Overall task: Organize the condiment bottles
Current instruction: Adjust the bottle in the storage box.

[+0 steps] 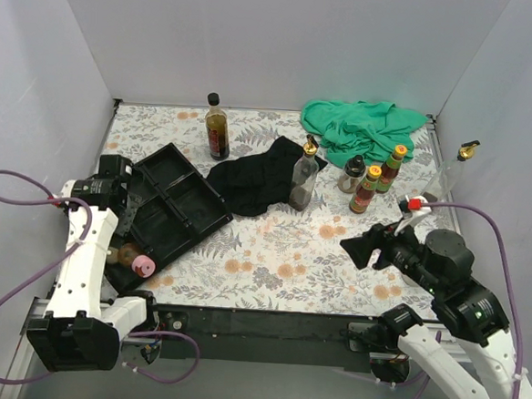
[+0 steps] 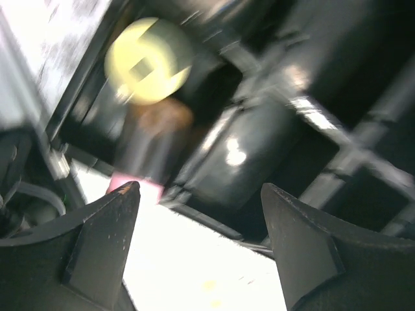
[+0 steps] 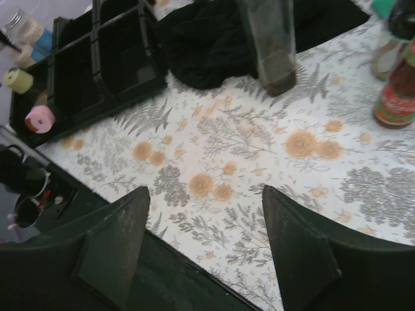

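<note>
- The left gripper (image 2: 200, 188) hung over the near-left end of the black compartmented tray (image 1: 179, 203). Its jaws were partly apart with nothing between them. The wrist view was motion-blurred.
- A yellow-lidded shaker (image 2: 149, 61) and a pink-lidded shaker (image 1: 143, 266) sat in the tray's near compartments. I judged them already sorted, since the gripper was just above them and gripping neither. The far compartments looked unfilled, so there was room for more.
- The dark black-capped sauce bottle (image 1: 217, 128) stood upright near the back wall, well apart from the tray.
- The black cloth (image 1: 253, 185) lay just beside the tray's right edge, and a low carry into the tray from that side could snag on it.
- A clear gold-spouted bottle (image 1: 304, 177) stood upright at the cloth's right edge.
- The grey-lidded shaker (image 1: 352, 174) and two red sauce bottles (image 1: 365, 190) stood close together in front of the green cloth (image 1: 362, 129) — probably tight for fingers.
- The right gripper (image 3: 205, 189) hovered over the bare floral table (image 1: 271, 255), jaws wide and holding nothing. Open table stretched from it to the tray.
</note>
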Action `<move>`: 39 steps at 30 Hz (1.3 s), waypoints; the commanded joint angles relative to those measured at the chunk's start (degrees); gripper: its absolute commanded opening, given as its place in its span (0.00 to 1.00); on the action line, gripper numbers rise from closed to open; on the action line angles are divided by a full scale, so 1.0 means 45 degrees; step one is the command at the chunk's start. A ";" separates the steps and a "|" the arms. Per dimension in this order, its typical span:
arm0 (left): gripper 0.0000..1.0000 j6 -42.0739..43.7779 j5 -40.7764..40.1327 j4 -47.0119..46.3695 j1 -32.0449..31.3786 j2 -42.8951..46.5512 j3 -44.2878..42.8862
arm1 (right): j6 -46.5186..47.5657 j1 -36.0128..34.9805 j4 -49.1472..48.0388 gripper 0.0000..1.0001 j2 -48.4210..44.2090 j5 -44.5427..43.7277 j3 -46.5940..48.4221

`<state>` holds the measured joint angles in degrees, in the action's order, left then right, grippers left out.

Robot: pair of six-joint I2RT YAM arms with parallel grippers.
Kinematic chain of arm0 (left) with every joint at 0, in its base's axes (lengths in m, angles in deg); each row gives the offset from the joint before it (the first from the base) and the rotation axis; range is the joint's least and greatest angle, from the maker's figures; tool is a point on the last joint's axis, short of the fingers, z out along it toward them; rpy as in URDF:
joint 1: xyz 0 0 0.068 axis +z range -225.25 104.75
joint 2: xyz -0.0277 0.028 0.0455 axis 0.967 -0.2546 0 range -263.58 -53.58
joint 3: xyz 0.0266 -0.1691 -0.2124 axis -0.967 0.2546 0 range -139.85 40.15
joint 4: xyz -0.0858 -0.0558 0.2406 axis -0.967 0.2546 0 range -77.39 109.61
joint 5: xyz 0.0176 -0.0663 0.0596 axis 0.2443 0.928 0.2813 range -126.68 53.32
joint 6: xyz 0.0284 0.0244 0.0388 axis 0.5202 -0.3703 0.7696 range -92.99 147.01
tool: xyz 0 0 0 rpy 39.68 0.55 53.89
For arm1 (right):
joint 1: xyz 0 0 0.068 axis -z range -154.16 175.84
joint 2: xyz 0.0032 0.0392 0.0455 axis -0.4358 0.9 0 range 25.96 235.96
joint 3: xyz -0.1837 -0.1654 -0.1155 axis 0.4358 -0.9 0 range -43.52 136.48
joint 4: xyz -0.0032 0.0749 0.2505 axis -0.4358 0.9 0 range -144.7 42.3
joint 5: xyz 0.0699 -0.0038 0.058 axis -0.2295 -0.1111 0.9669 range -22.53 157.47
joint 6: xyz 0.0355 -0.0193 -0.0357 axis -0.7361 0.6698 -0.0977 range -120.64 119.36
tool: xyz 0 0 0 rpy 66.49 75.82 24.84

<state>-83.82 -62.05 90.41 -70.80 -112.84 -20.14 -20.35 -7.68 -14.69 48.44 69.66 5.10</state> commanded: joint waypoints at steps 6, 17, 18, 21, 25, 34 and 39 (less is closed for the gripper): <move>0.76 0.7785 0.0865 -0.4857 0.0066 0.0570 -0.3533 | -0.5318 -0.0188 -0.5058 0.60 0.3478 0.3635 -0.1037; 0.73 0.5002 0.1109 -0.4421 0.0066 0.1587 -0.2618 | -0.6694 -0.5713 -0.7033 0.57 0.7540 -0.0410 0.0621; 0.73 0.4632 0.0989 -0.3876 0.0086 0.1627 -0.2598 | -0.6812 -0.6064 -0.7345 0.57 0.8201 -0.0797 0.0679; 0.74 0.3267 0.1087 -0.2707 0.0086 0.1841 -0.2170 | -0.7397 -0.7159 -0.9120 0.56 0.9645 -0.1229 0.0660; 0.70 0.0041 0.0578 -0.0493 0.0066 0.2115 -0.1175 | -0.7770 -0.8077 -1.0529 0.52 1.2069 -0.1718 0.1498; 0.64 -0.0641 -0.0570 0.0285 0.0086 0.1530 -0.3263 | -0.8355 -0.9074 -1.2912 0.03 1.7500 -0.1721 0.4427; 0.64 -0.0432 -0.0263 0.0194 0.0086 0.1296 -0.2579 | -0.8942 -0.9173 -1.3596 0.01 1.9183 -0.1582 0.5152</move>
<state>-83.64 -61.72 87.24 -70.69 -105.87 -33.30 -57.83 -48.46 -68.83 132.48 62.54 25.60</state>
